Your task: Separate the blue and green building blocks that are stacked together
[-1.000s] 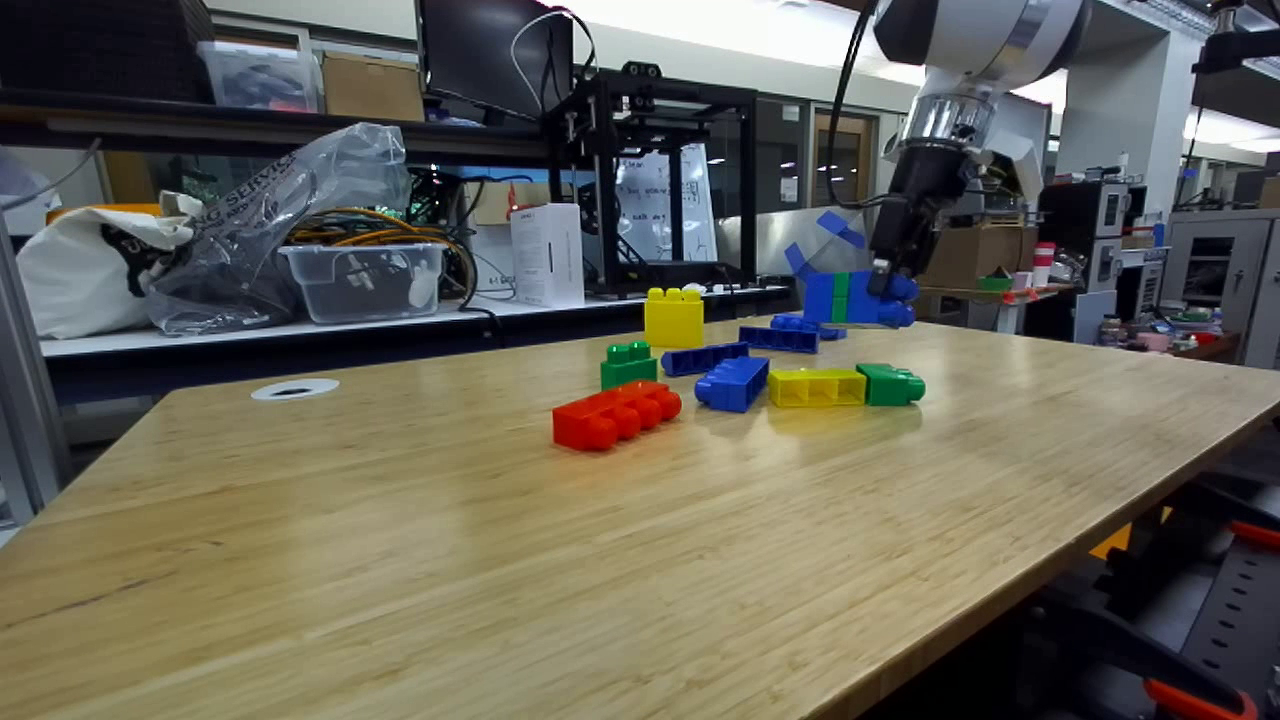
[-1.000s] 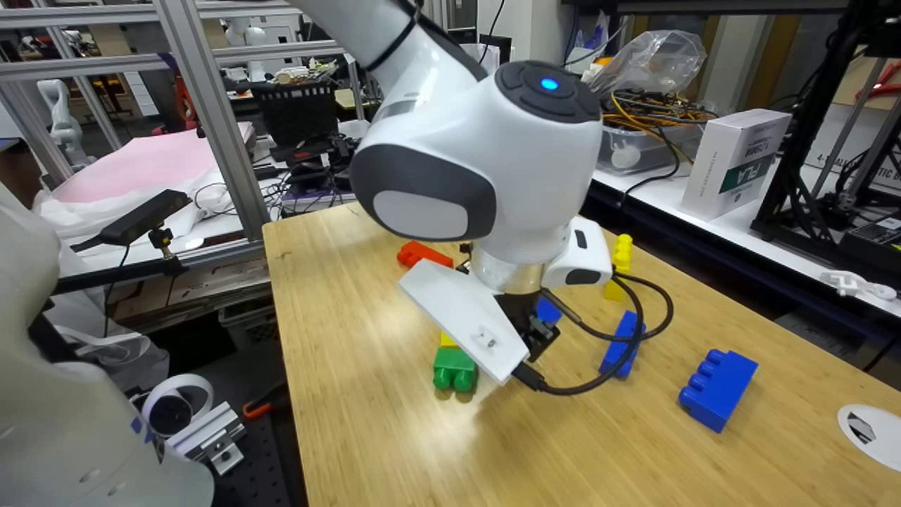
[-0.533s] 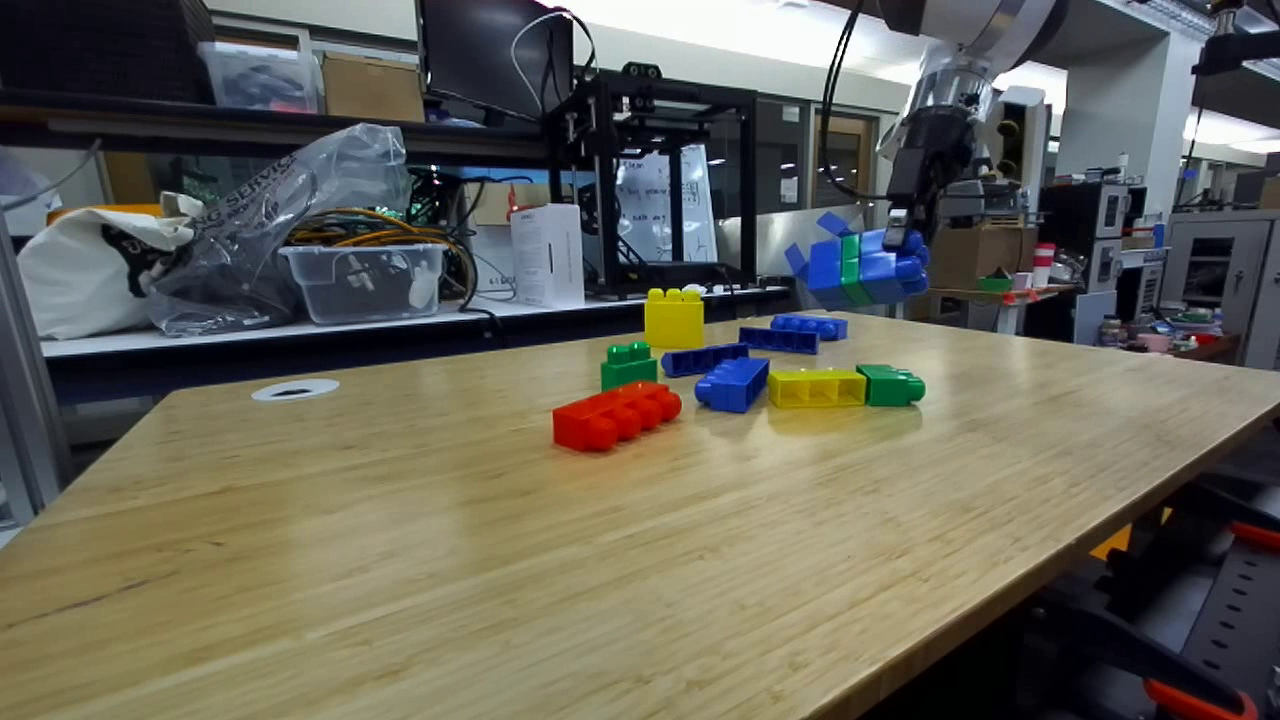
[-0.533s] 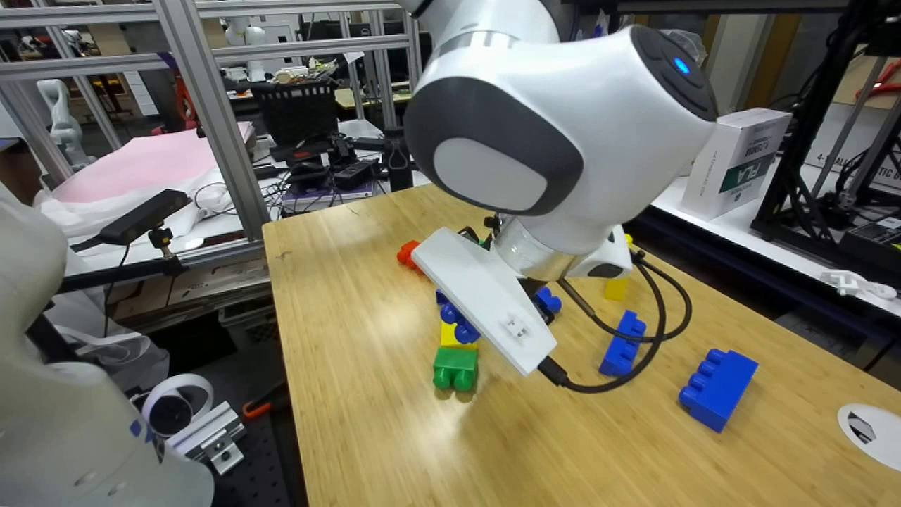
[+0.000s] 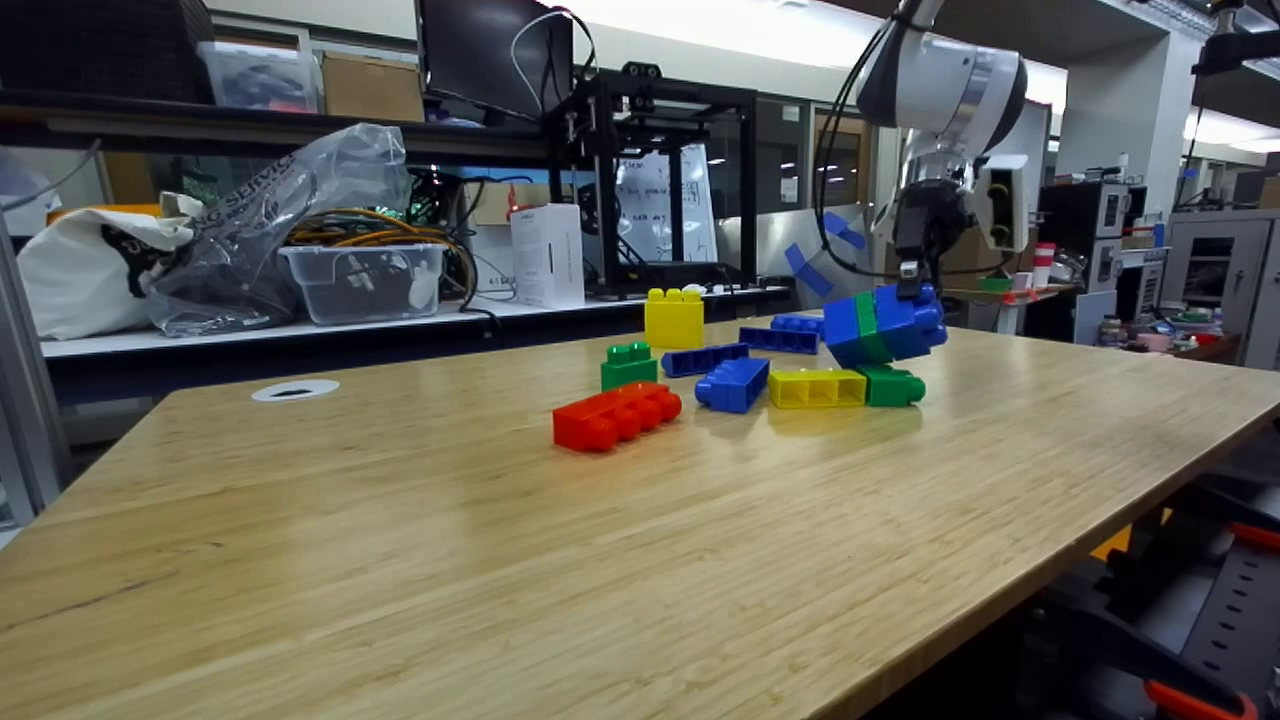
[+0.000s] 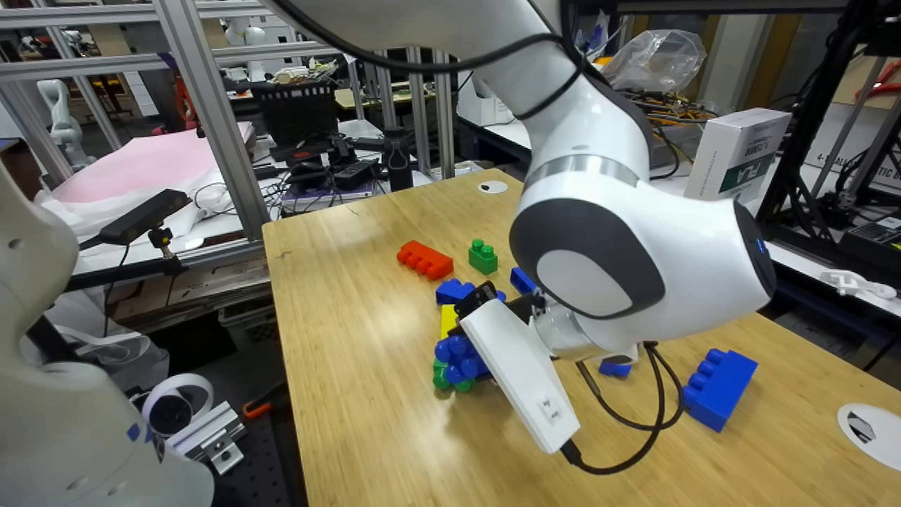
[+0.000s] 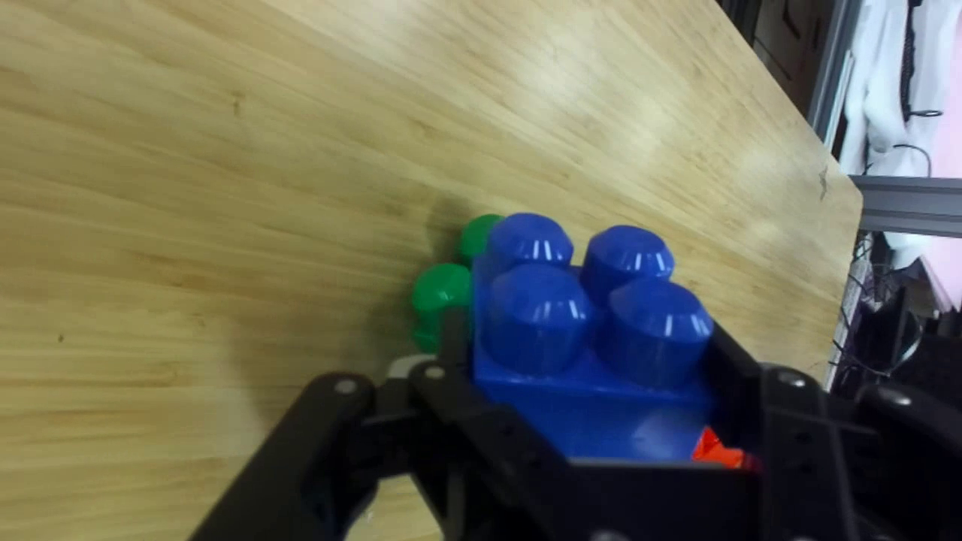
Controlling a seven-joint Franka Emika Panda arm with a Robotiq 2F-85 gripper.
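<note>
The gripper (image 7: pixel 590 342) hangs above the table (image 5: pixel 480 580) with its jaws clamped on opposite sides of the blue block (image 7: pixel 594 424), whose four studs show in the wrist view. In an exterior view the green block (image 5: pixel 871 328) appears as a narrow band pressed against that blue block, with a further blue piece (image 5: pixel 845 335) on its other side, the three joined in one stack. The stack is tilted, studded end higher, nearer the table edge by the robot base (image 6: pixel 91 401) than the opposite edge, and directly over a lower green brick (image 5: pixel 893 388) lying on the table; whether the two touch is hard to tell from these angles. That lower green brick meets the end of a yellow brick (image 5: pixel 817 390) lying on its side, and a loose blue brick (image 5: pixel 733 386) lies just beside the yellow one's other end. Further along the same table edge, toward a corner, lie a red brick (image 6: pixel 425 260) and, more inward, a small green brick (image 6: pixel 483 258). A second yellow brick (image 5: pixel 674 320) stands studs up near the opposite edge
</note>
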